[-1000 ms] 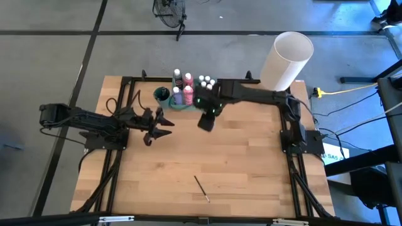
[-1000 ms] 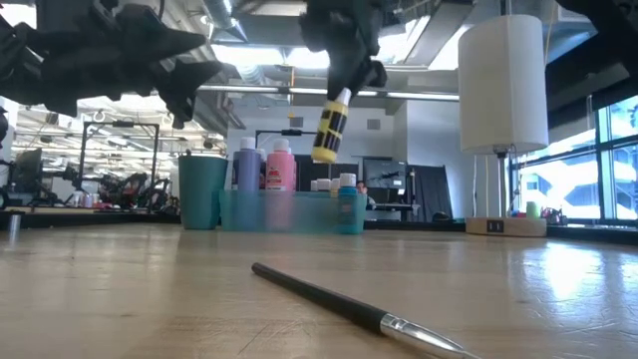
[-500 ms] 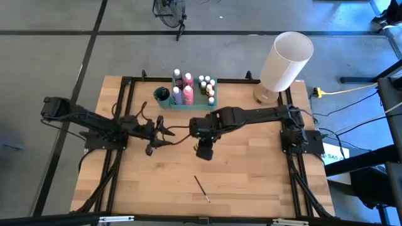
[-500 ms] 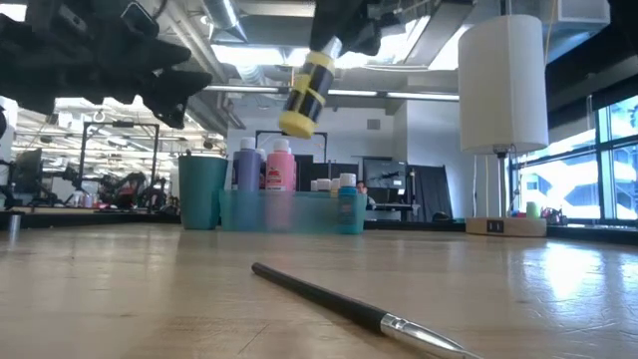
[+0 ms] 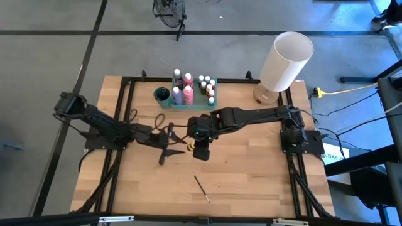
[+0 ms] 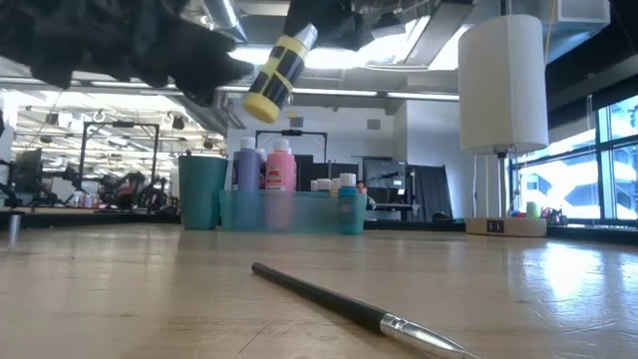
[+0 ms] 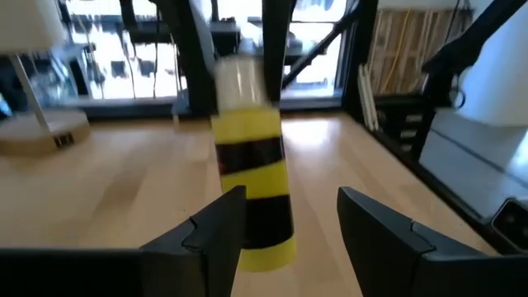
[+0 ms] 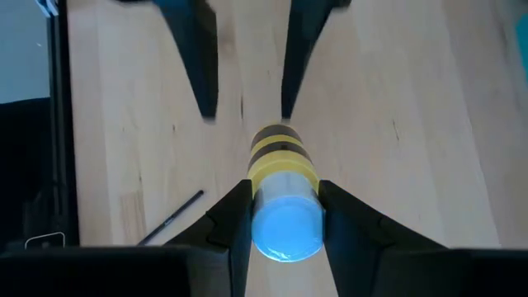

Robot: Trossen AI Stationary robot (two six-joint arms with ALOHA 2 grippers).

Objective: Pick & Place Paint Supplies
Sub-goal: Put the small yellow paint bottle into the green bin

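Yellow bottle (image 5: 181, 149) pinched by right gripper (image 5: 200, 149) over mid-table, left gripper (image 5: 168, 147) fingers spread just beside it, bare wood around, brush (image 5: 201, 188) near front edge, tray (image 5: 196, 103) at back.

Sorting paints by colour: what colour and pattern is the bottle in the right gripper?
The bottle is yellow with black bands, clearest in the left wrist view.

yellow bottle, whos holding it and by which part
The right gripper holds the yellow bottle by its white-capped end; the left gripper is open, holding nothing.
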